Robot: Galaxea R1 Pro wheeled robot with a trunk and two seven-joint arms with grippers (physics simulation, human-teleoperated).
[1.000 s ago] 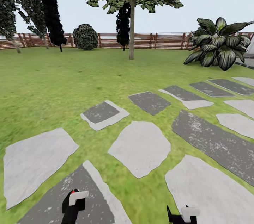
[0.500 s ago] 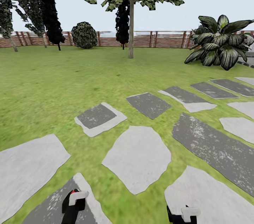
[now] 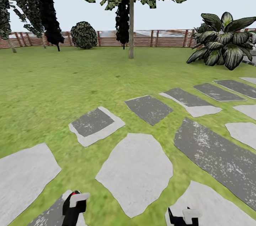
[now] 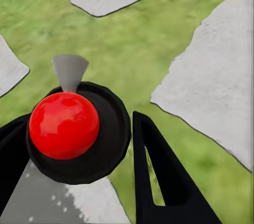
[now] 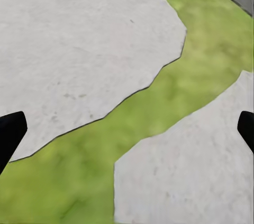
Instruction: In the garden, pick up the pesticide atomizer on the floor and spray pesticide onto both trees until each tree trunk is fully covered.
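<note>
Gripping a black round-bodied atomizer with a glossy red ball top (image 4: 64,124) between its dark fingers, the left hand (image 3: 74,206) hangs low over the grey stone slabs (image 3: 137,171) of the green grass floor (image 3: 49,87). Ahead, a tall tree with a straight beige-grey trunk (image 3: 131,30) stands near the brown slatted wooden fence (image 3: 163,39). The right hand (image 5: 127,129) is spread wide, empty, above pale paving.
</note>
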